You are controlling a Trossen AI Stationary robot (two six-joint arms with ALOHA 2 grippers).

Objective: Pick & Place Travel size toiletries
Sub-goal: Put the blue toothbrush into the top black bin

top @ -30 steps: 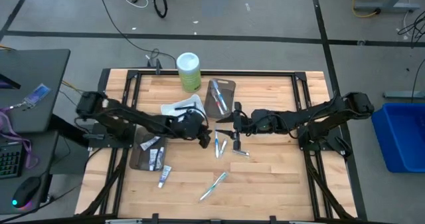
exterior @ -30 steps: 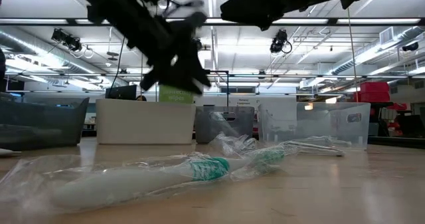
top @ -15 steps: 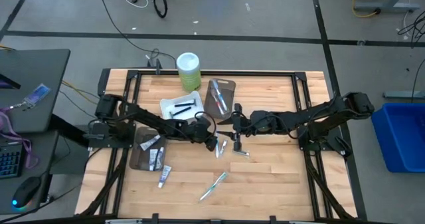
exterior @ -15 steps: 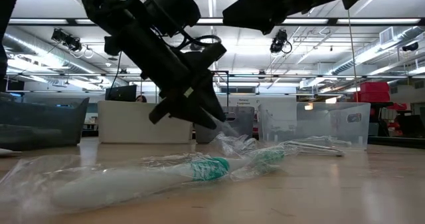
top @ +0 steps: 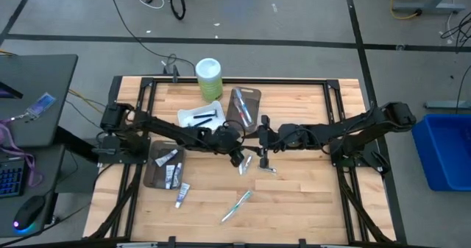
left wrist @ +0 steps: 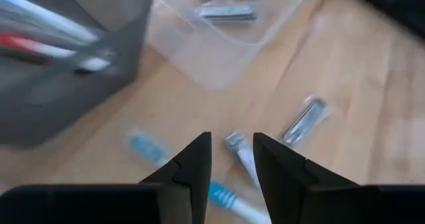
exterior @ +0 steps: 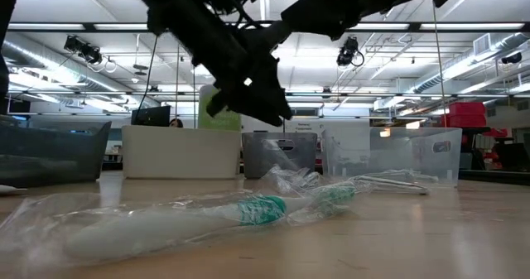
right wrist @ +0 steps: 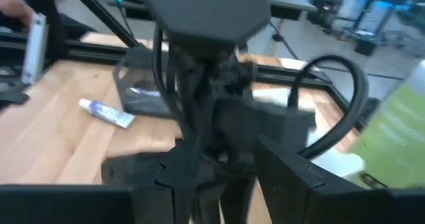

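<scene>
Dark left gripper (top: 238, 157) moved rightward over toothbrushes (top: 243, 162).

I see my wooden worktop (top: 294, 196) in the middle. A green canister (top: 209, 79) stands at its top edge. A blue bin (top: 444, 151) sits far right. A keyboard (top: 9, 180) lies at left.

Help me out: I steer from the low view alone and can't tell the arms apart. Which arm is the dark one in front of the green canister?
Observer: The left arm; from above, the left gripper hangs over loose white-and-blue toothbrushes at mid-table.
Operator: Carrying anything?
Observer: No; its wrist camera shows open fingers with nothing between them.
Operator: And the right gripper?
Observer: Close beside the left one, also open.
</scene>
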